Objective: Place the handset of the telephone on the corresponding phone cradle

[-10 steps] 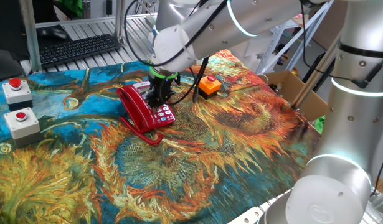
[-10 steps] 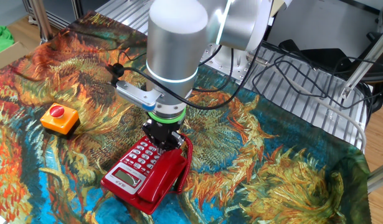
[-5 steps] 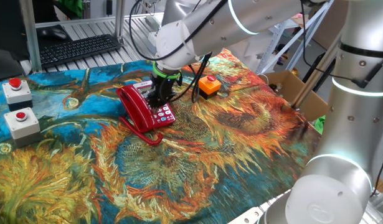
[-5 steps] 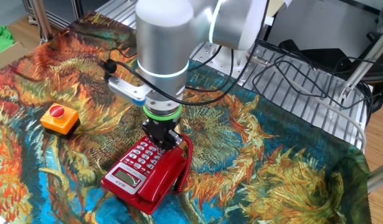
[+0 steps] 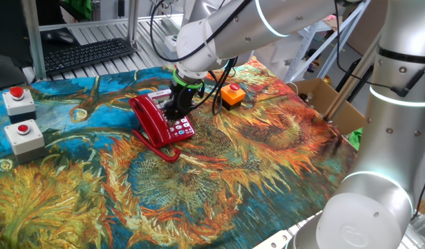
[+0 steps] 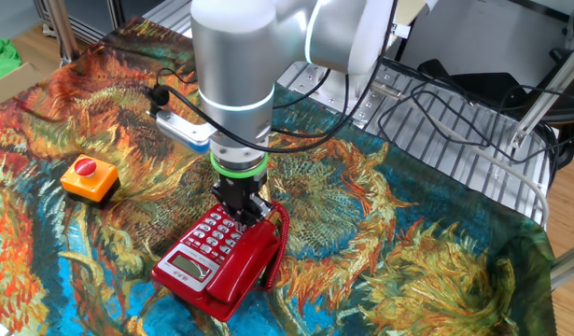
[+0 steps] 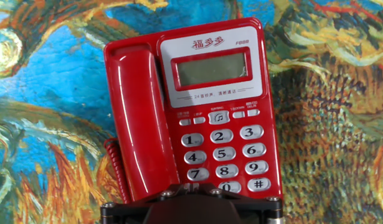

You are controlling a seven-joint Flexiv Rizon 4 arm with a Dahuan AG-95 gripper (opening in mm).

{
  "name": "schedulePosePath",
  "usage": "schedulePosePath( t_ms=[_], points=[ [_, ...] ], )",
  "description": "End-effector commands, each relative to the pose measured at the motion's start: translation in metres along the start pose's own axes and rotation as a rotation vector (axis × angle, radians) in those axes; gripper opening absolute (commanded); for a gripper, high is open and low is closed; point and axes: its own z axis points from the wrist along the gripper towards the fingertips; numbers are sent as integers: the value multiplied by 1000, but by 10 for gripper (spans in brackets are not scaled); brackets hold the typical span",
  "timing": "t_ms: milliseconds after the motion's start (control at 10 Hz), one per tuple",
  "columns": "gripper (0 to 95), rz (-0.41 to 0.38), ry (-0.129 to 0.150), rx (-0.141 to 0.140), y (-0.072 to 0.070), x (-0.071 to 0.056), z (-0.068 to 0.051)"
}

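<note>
The red telephone [image 7: 223, 134] lies on the painted cloth, white keys and display facing up. The glossy red handset [image 7: 138, 118] lies along its keypad-free side, seated in the phone cradle, which it covers. Its coiled red cord [image 7: 114, 167] hangs beside it. My gripper [image 7: 190, 188] hovers just above the phone's lower end, by the bottom keys, and holds nothing; its fingertips look closed together. The phone [image 5: 179, 128] and handset [image 5: 148, 123] show under the gripper [image 5: 175, 114] in one fixed view. The other fixed view shows the gripper [image 6: 238, 207], phone [image 6: 198, 254] and handset [image 6: 245, 266].
An orange button box [image 5: 232, 95] stands beside the phone, also in the other fixed view [image 6: 89, 177]. Two grey boxes with red buttons [image 5: 20, 117] sit at the left edge. A keyboard [image 5: 88, 54] lies at the back, a cardboard box [image 5: 323, 97] off the right.
The arm's wrist has swung a little up and sideways above the phone. The gripper tip has stayed over the phone's lower end. The handset and phone have not moved.
</note>
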Motion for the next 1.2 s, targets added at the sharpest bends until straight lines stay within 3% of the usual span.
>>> schedulePosePath(
  t_ms=[100,600,700,900,1200],
  points=[
    [0,14,-2,-6,2,0,0],
    [0,20,-10,-11,9,2,-1],
    [0,-27,-10,26,9,3,-1],
    [0,-70,-3,72,8,9,-3],
    [0,-61,15,67,11,12,-7]
  ],
)
